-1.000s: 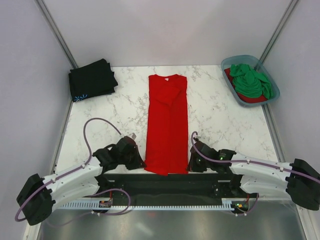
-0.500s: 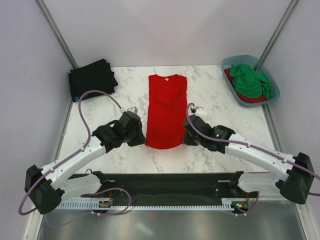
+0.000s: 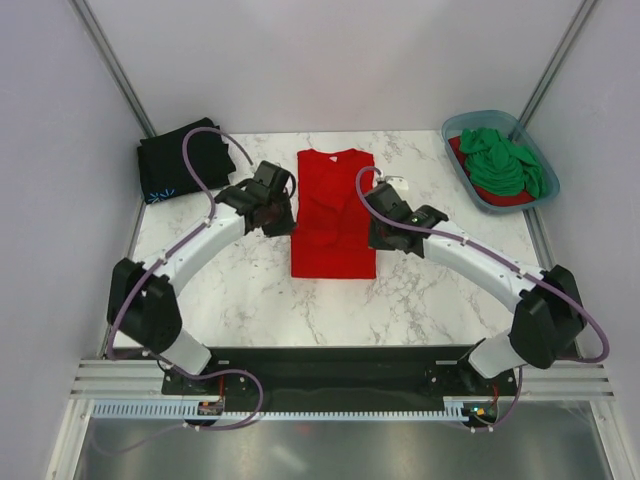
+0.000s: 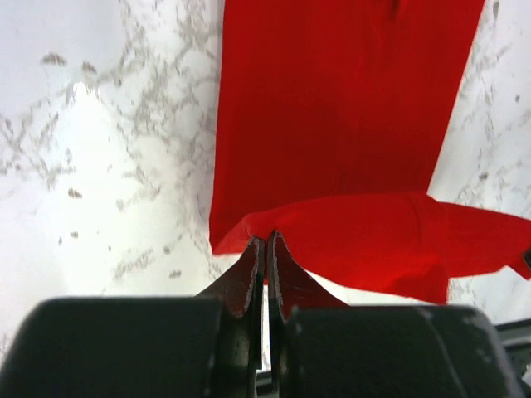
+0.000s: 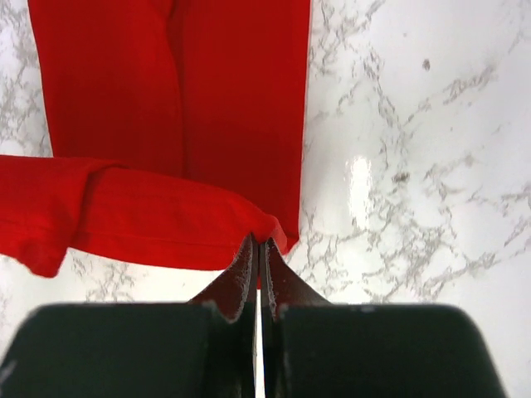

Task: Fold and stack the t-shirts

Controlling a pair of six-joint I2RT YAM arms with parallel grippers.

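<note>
A bright red t-shirt [image 3: 333,215] lies lengthwise on the marble table [image 3: 250,290], its lower part lifted and carried up over the rest. My left gripper [image 3: 283,222] is shut on the shirt's left hem corner [image 4: 249,228]. My right gripper [image 3: 377,232] is shut on the right hem corner [image 5: 265,228]. Both hold the hem above the shirt's middle. A folded black t-shirt [image 3: 185,158] with a small light-blue mark lies at the far left. A green t-shirt [image 3: 503,164] lies crumpled over another red one [image 3: 458,147] in the tub.
The blue-grey plastic tub [image 3: 470,185] stands at the far right corner. Grey walls and metal posts enclose the table on three sides. The black base rail [image 3: 330,365] runs along the near edge.
Both grippers have moved from the near edge toward the far side, carrying the red shirt's hem up and over its body. The visible shirt is now much shorter.
</note>
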